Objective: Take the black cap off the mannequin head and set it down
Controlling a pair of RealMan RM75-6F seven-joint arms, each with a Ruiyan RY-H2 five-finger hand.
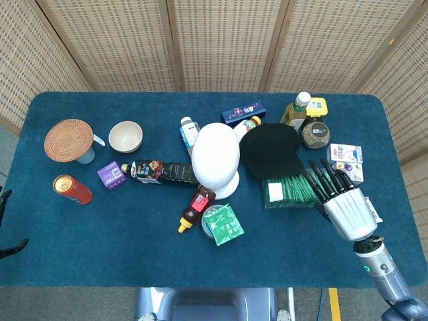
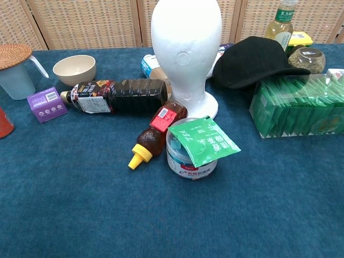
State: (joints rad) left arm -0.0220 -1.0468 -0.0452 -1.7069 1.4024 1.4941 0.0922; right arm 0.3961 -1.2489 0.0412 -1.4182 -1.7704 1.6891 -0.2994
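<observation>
The right hand (image 1: 348, 210) hangs above the desk's (image 1: 120, 261) right side, palm down, fingers (image 1: 319, 182) spread and straight, holding nothing; its fingertips reach over the near right end of the green box (image 1: 292, 190). The left hand is seen only by its fingertips, at the left edge of the head view. The black cap (image 1: 271, 150) is off the mannequin head (image 1: 215, 158) and lies just right of it, crown up and rounded, its fabric matte and unmarked. In the chest view the cap (image 2: 252, 62) leans with its brim pointing right, the brim edge resting on the top of the green box (image 2: 298, 110), crown side down toward the desk. The mannequin head stands upright and bare, white and smooth, on its round base (image 2: 200, 106). Behind the cap stand a yellow-liquid bottle (image 1: 296, 110) and a small jar (image 1: 315, 134). Left of the head a dark bottle (image 1: 160, 172) lies on its side; in front lie a brown squeeze bottle (image 1: 194, 207) and a round tub (image 1: 218, 225) with a green sachet (image 2: 204, 141) on it. Further left are a bowl (image 1: 126, 136), a purple box (image 1: 112, 175), a red can (image 1: 72, 189) and a cup with a woven lid (image 1: 69, 139).
</observation>
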